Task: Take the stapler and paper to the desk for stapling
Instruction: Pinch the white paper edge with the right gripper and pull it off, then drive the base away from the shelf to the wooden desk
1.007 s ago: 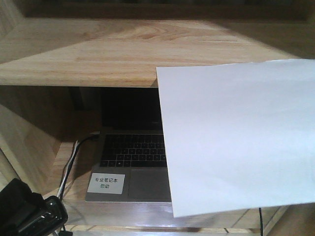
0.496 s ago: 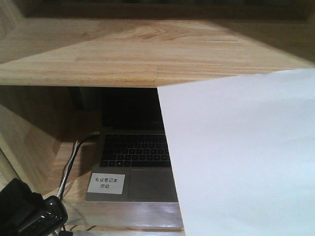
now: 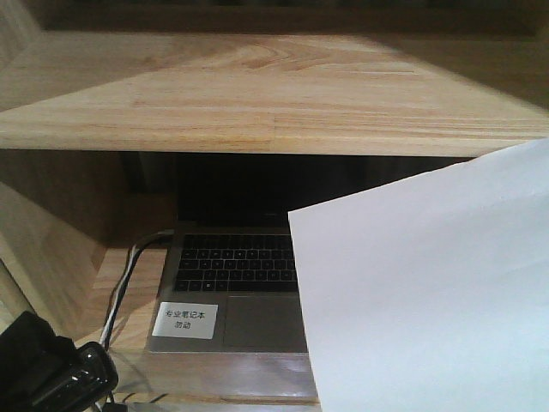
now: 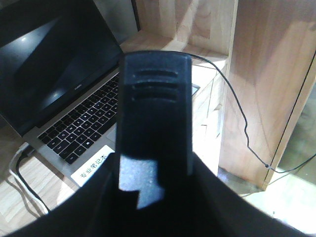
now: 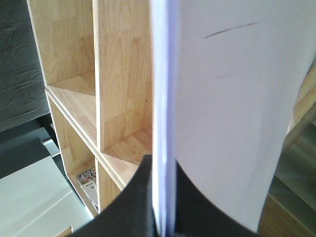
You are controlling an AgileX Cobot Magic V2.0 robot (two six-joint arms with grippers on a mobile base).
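Left gripper [image 4: 148, 210] first: from my left wrist camera, the stapler [image 4: 154, 108] stands straight up between my fingers, black, with three ridges across its top end. My fingers are only dark blur at the bottom of that view, one on each side of it, so I call this closed on the stapler. Behind it is the open laptop [image 4: 74, 98], screen dark, with a white label [image 4: 94, 165] on the palm rest and a thin cable [image 4: 237, 108] running down the wooden side panel.

Right gripper [image 5: 165, 222]: clamped on the paper [image 5: 227, 98]. From my right wrist camera I see the sheets edge-on, a pale line rising out of my dark fingers, with the white face fanning off to the right. There is a faint dark streak near its top. To the left is the shelf [image 5: 118, 74], with open compartments and something small and printed in the lowest one.

From the front, the paper [image 3: 429, 300] is in the air at lower right, tilted, and it covers the right side of the laptop [image 3: 232, 266]. Its high corner reaches the front edge of the desk [image 3: 257, 94] at the far right, but none of it lies on the top. The desk's planks run wide across the upper view. The laptop sits on the level below, label [image 3: 184, 319] facing me, with cables [image 3: 120, 292] trailing off its left side. My left gripper [image 3: 51, 373] shows as a black lump in the bottom-left corner, well below the desk.
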